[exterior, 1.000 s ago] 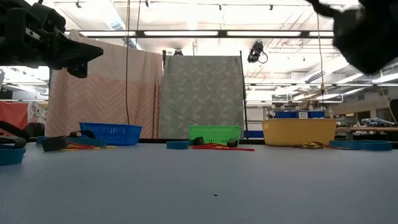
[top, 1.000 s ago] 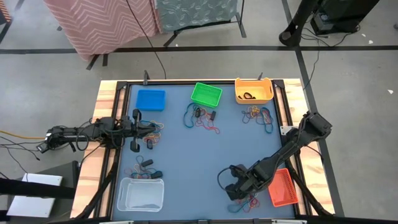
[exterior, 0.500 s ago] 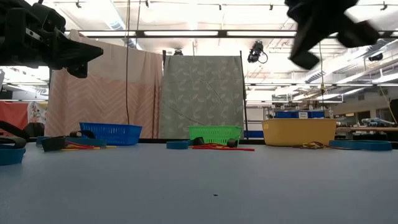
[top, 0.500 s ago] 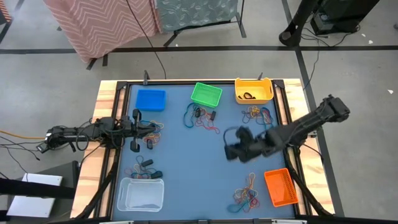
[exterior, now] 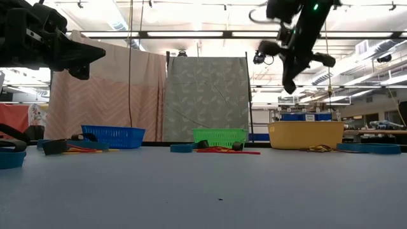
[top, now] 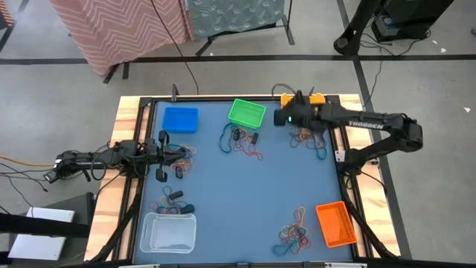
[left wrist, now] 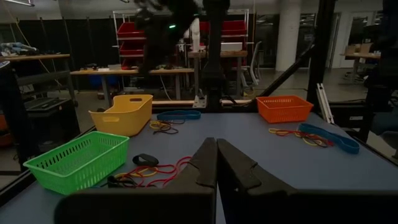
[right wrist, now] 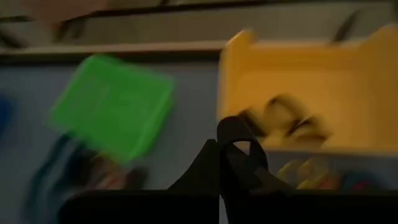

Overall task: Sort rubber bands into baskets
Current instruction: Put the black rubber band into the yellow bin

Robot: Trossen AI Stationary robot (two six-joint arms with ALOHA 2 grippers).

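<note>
My right gripper point(top: 286, 119) hangs high over the table's far side, between the green basket point(top: 247, 112) and the yellow basket point(top: 305, 109), shut on a black rubber band point(right wrist: 239, 140). The yellow basket point(right wrist: 311, 87) holds a few dark bands point(right wrist: 283, 118). The blue basket point(top: 180, 119) stands at the far left, the orange basket point(top: 336, 225) near right, the clear basket point(top: 168, 232) near left. Loose bands lie in piles on the mat point(top: 242, 141), point(top: 311, 139), point(top: 294, 234), point(top: 172, 201). My left gripper point(top: 167, 151) waits shut and level at the left edge. My right gripper pinches the black rubber band between its two fingertips; a small loop of it point(right wrist: 241, 135) stands out beyond the fingertips. The fingers slant downward from the table's right side. The band is lifted clear of the table and the baskets.
The wooden table frame point(top: 130, 112) borders the blue mat. Another pile of bands point(top: 181, 152) lies just in front of my left gripper. The mat's middle point(top: 238, 193) is bare. Fabric screens and stands fill the room beyond the far edge.
My right gripper has left the band pile beside the orange basket at the near right, risen, and swung toward the far edge to the gap between the green and yellow baskets, turning about as it went. My left arm has kept still.
</note>
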